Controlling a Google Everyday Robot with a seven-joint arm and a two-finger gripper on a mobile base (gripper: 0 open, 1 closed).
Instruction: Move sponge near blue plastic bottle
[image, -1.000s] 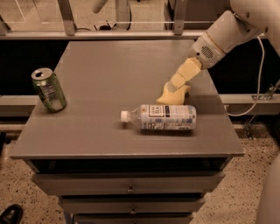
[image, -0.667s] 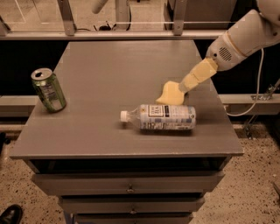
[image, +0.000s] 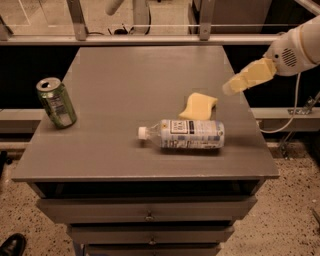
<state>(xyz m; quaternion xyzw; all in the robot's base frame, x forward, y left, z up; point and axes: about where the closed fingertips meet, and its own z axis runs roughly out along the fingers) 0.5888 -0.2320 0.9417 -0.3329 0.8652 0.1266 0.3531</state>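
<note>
Three things lay on the table (image: 125, 75). The sponge (image: 198, 106) rested flat just behind the blue plastic bottle (image: 187, 134), which lay on its side with its cap to the left, so the pair looked close enough for the task to count as done. A green can (image: 56, 102) stood well apart at the left. The gripper (image: 232, 87) hung near the table's right edge, clear of the sponge and carrying nothing; wide or narrow, I could not tell

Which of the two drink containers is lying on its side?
The plastic bottle, beside the sponge; the green can stands upright. The hand hovers off to the right.
</note>
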